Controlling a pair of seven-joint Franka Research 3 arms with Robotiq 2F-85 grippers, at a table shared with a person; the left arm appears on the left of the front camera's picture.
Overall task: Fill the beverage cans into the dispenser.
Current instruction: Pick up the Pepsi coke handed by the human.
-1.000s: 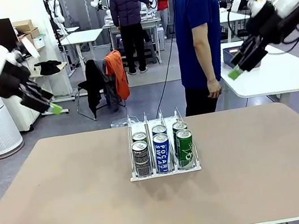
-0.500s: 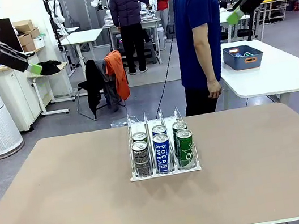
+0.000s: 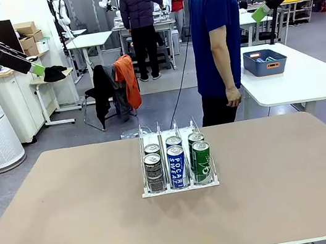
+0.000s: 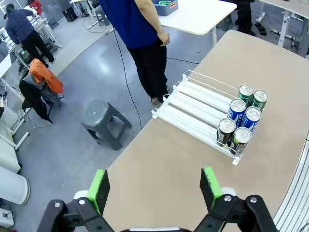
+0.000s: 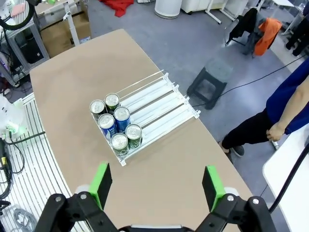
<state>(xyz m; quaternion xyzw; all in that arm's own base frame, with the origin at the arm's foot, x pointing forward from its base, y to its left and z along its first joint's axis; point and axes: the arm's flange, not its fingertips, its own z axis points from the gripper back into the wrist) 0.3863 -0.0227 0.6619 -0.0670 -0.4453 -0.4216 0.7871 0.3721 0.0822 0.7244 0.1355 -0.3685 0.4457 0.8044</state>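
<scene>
Nearest the robot, the left gripper [image 4: 155, 186] and the right gripper [image 5: 157, 184] hang high over the table [image 3: 74, 224]. Each has its jaws spread wide with nothing between the green pads [image 4: 100, 186], a pose that reads as standing clear of work that looks finished. At the table's middle the dispenser [image 3: 180, 188] sits with its lanes running away from the robot. The six beverage cans [image 3: 177, 166] stand upright at its near end, two per lane and sorted by kind: dark in the left lane, blue in the middle, green on the right. They crowd the front stop, probably because the lanes feed forward, and the far stretch of each lane is bare. Beyond the far edge a person [image 3: 216, 25] stands side-on, one hand [image 3: 232, 96] hanging idle.
</scene>
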